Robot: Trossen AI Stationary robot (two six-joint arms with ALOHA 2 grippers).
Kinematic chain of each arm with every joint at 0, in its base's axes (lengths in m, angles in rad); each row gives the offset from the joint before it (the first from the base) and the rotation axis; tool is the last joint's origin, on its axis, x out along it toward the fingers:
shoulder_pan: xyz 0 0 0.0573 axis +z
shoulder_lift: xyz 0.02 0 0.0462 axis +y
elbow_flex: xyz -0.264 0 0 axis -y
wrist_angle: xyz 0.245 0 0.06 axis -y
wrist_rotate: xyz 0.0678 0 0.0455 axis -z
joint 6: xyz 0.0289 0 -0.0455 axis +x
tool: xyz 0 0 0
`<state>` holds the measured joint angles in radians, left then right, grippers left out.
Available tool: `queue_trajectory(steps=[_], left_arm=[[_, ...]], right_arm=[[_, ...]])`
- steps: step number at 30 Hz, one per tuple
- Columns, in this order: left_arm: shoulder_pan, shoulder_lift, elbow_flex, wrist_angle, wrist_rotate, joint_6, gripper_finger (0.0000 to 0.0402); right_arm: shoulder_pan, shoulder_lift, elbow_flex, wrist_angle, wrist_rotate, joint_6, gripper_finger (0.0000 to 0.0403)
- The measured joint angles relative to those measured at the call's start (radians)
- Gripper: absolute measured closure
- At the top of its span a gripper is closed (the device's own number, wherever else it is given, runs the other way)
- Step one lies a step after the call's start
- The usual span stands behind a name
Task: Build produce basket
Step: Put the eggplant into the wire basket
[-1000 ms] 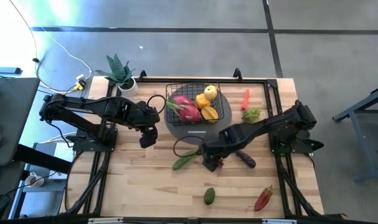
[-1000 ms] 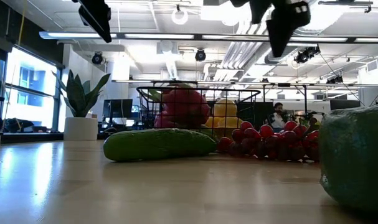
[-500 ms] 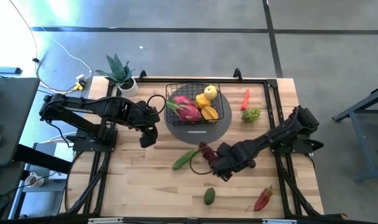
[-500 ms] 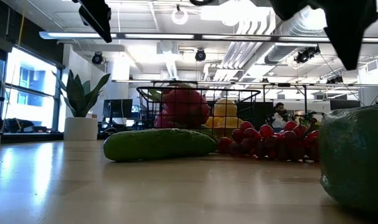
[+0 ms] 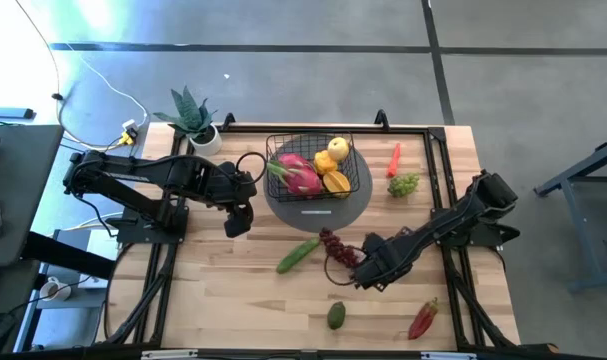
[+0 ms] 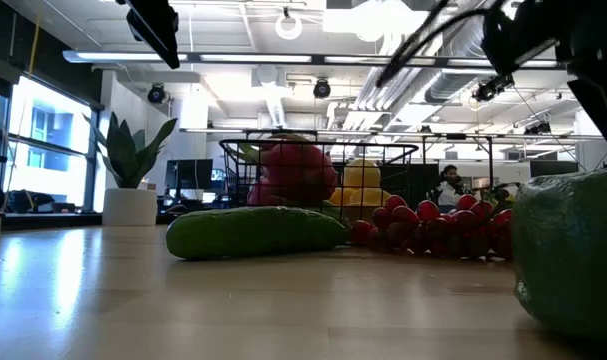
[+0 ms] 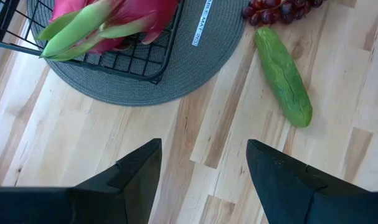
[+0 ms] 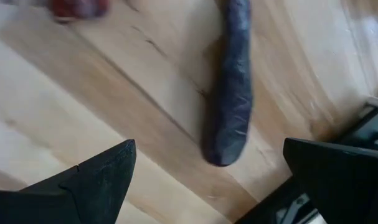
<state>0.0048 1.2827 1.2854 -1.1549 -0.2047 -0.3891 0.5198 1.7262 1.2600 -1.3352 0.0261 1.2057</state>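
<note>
1. Where the round grey mat [image 5: 355, 186] lies at the table's far middle, the basket [image 5: 279, 149] sits on it, holding a pink dragon fruit [image 5: 296, 172], a yellow pear [image 5: 337, 149] and a starfruit [image 5: 336, 182].
2. Just in front of the mat lie the purple grapes [image 5: 335, 245] and a green cucumber [image 5: 297, 254]; the avocado [image 5: 336, 315] lies nearer the front edge.
3. The right gripper [image 5: 361, 278], its fingers spread wide and holding nothing, hovers beside the grapes, over a dark purple, elongated vegetable [image 8: 232, 87].
4. The left gripper [image 7: 201, 171] hangs open and empty beside the mat's left edge.
5. A red chilli [image 5: 394, 158] and green grapes [image 5: 405, 184] lie right of the basket.
</note>
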Motion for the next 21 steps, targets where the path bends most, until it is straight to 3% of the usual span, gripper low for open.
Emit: queue_trajectory(steps=[10, 21], left_arm=[[0.002, 0.0, 0.0, 0.0, -0.006, 0.0, 0.0177], [0.002, 0.0, 0.001, 0.001, -0.016, 0.0, 0.0177]], right_arm=[[-0.025, -0.126, -0.176, 0.067, -0.026, -0.001, 0.0041], [-0.08, -0.215, -0.39, 0.321, -0.092, -0.011, 0.0041]])
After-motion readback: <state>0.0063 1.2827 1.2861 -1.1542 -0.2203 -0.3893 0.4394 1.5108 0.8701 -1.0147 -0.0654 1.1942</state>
